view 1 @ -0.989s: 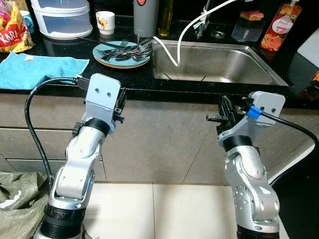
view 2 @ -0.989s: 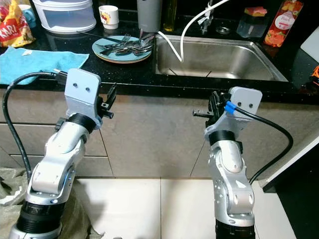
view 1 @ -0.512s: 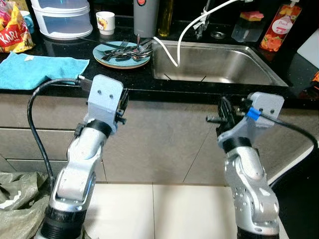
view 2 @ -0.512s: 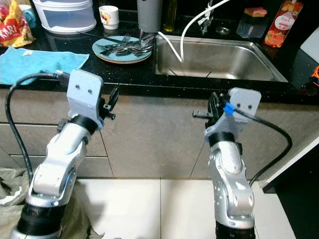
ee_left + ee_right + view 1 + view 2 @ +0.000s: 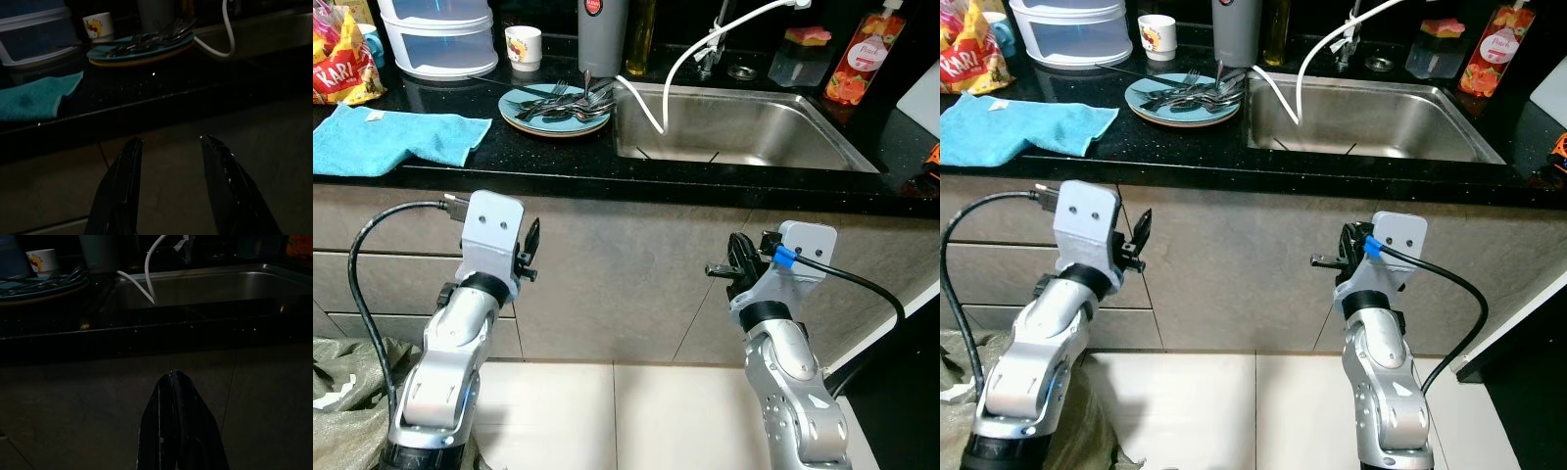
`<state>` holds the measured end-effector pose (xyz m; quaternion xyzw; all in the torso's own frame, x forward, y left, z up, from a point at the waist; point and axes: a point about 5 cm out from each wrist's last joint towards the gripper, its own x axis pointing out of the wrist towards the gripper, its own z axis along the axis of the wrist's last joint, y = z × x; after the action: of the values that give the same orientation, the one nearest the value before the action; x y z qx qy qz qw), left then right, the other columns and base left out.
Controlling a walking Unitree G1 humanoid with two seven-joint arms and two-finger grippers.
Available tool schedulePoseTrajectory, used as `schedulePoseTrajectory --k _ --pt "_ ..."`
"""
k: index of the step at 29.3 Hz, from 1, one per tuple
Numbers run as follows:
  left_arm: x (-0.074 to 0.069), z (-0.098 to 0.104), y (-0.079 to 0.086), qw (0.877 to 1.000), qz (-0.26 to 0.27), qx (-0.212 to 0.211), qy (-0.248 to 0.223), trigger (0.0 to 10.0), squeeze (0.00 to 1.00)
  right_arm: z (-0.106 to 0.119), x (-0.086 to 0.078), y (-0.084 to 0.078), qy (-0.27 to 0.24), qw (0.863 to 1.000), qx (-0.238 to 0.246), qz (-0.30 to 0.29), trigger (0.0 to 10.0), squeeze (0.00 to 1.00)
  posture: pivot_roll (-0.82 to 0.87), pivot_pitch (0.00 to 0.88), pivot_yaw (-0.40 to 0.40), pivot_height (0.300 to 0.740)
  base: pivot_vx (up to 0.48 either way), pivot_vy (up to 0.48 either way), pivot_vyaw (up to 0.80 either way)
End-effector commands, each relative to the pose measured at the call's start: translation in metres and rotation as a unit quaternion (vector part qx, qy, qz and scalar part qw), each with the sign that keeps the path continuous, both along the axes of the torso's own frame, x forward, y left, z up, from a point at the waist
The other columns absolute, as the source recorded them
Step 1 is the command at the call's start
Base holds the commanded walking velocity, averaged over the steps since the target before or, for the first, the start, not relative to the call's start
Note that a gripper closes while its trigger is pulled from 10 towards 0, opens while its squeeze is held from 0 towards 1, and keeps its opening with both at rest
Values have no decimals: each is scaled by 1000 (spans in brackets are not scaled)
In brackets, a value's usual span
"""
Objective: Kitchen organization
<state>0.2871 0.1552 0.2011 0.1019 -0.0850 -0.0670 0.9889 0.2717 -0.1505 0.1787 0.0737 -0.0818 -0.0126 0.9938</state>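
Black worktop point(image 5: 558, 162) carries a blue towel point(image 5: 396, 137) at its left front edge, a plate point(image 5: 553, 108) of cutlery point(image 5: 566, 96) beside the sink point(image 5: 734, 122). Left end effector point(image 5: 168, 147) released, below the front edge; right end effector point(image 5: 172, 382) clenched, empty.

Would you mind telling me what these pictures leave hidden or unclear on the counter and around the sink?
- Snack bag: cut by the left edge, eye views; print partly readable.
- Cutlery on the plate: heaped and overlapping, no count possible.
- Sink floor: drain unseen, near wall hides it.
- Orange thing: cut by the right edge.
- Wrist views: dark; cup print still visible.
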Motion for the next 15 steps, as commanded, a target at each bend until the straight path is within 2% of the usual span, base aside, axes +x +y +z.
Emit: schedulePoseTrajectory --k 1,7,15 --pt "1 1 -5 1000 -6 -4 -1 10000 0 0 1 -3 -2 1000 -5 -5 10000 0 188 42 -52 740 0 0 0" --pt "0 8 -14 1000 -24 10 -16 10000 0 5 2 -4 -11 1000 -6 -7 10000 0 185 43 -52 740 0 0 0" --pt "2 9 -14 1000 -22 6 -14 10000 0 5 2 -4 -11 1000 -6 -8 10000 0 183 45 -51 740 0 0 0"
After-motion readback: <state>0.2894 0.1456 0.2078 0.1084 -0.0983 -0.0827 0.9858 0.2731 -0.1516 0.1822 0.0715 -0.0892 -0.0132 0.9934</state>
